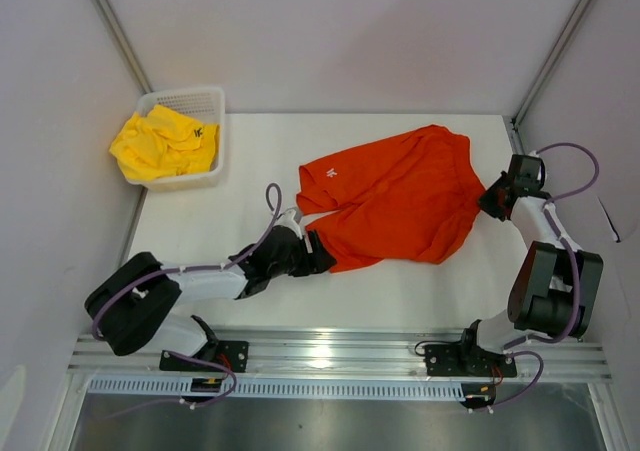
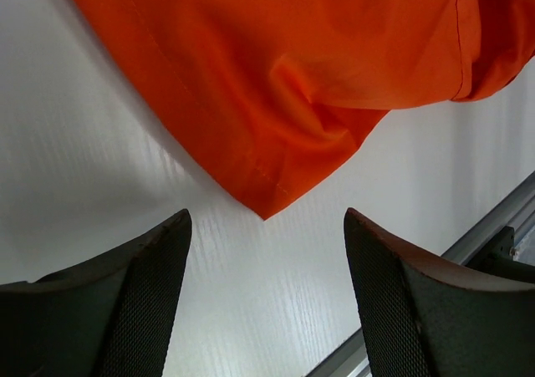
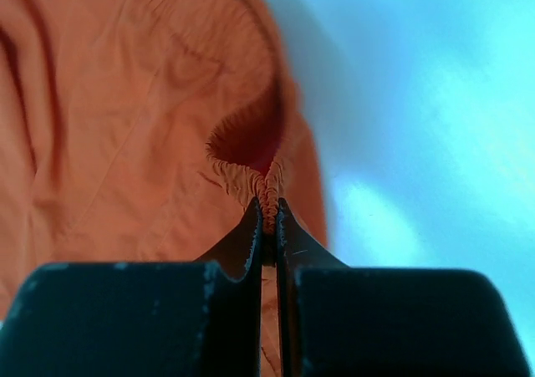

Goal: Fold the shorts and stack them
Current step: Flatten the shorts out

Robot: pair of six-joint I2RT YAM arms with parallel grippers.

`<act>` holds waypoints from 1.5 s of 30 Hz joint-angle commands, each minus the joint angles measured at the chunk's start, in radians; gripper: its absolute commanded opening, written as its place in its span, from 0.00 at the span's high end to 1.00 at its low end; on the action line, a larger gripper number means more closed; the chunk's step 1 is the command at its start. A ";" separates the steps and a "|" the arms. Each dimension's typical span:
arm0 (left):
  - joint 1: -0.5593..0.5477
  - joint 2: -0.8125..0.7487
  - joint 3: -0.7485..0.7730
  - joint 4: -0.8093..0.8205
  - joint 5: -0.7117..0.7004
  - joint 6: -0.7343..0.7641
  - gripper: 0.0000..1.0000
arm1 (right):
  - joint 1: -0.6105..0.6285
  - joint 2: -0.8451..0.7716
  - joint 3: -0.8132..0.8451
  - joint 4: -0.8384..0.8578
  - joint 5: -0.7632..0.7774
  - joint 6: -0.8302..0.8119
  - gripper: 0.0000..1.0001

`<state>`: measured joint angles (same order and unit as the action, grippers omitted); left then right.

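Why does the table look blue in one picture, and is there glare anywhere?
Right wrist view: a cyan cast tints the table and pales the orange-red shorts. Left wrist view: soft sheen on the table. Top view: glare on the metal rail.

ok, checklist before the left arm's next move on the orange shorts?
1. Right end effector shut on the waistband of the orange shorts: ok.
2. Left end effector open: ok.
3. Hem corner centred in the left end effector's gap: ok, but it only just reaches the tips and is ungripped.
4. Closing there would catch both fabric layers: cannot tell.
5. Yellow shorts in the basket, away from the fold: ok.
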<state>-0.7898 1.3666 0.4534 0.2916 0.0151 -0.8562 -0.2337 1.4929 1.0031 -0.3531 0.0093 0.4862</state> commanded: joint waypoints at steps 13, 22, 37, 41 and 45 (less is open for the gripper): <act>-0.019 0.279 -0.056 0.469 0.034 -0.141 0.59 | 0.005 0.004 -0.052 0.103 -0.178 0.040 1.00; -0.016 0.163 -0.096 0.465 -0.010 -0.144 1.00 | -0.003 -0.002 -0.067 0.115 -0.193 0.045 1.00; 0.320 -0.377 0.267 -0.597 0.136 0.144 1.00 | -0.026 -0.105 -0.165 0.135 -0.313 0.081 1.00; 0.405 -0.364 0.349 -0.690 0.189 0.193 1.00 | -0.021 -0.189 -0.218 0.123 -0.364 0.097 1.00; 0.455 -0.296 0.495 -0.726 0.243 0.218 1.00 | -0.018 -0.282 -0.299 0.106 -0.356 0.106 1.00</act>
<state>-0.3611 1.0325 0.8169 -0.3649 0.1810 -0.6994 -0.2512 1.2900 0.7425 -0.2478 -0.3279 0.5735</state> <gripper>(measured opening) 0.003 0.033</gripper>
